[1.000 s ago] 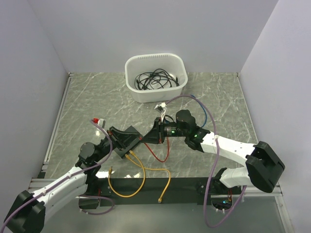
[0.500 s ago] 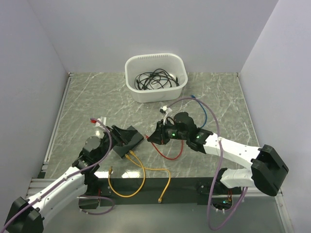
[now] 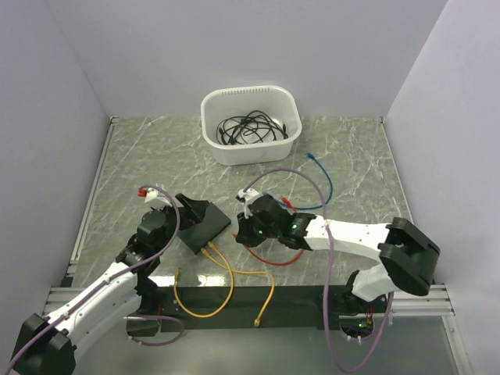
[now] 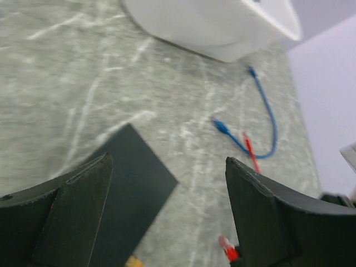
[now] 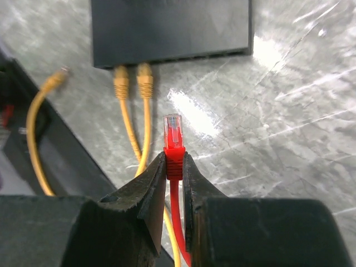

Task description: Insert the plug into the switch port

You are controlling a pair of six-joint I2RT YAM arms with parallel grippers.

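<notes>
The plug point(image 5: 173, 132) is red with a clear plastic tip, at the end of a red cable point(image 3: 272, 258). The right hand point(image 5: 174, 162) has closed its two fingers on the plug's red collar. The tip points at the black box point(image 5: 167, 28) but stands apart from it, above the marbled desk point(image 3: 156, 156). The sockets point(image 5: 189, 55) run along the box edge that faces the plug. Two yellow cables point(image 5: 132, 83) sit in the sockets at the left end of that edge in the right wrist view. The right arm lies low across the desk from the right, hand point(image 3: 248, 226) just beside the box point(image 3: 201, 223). The left arm reaches forward from the near left corner. The left hand point(image 4: 167, 164) is at the box's other side, fingers spread wide and gripping nothing, with a corner of the box point(image 4: 128, 189) below the gap.
</notes>
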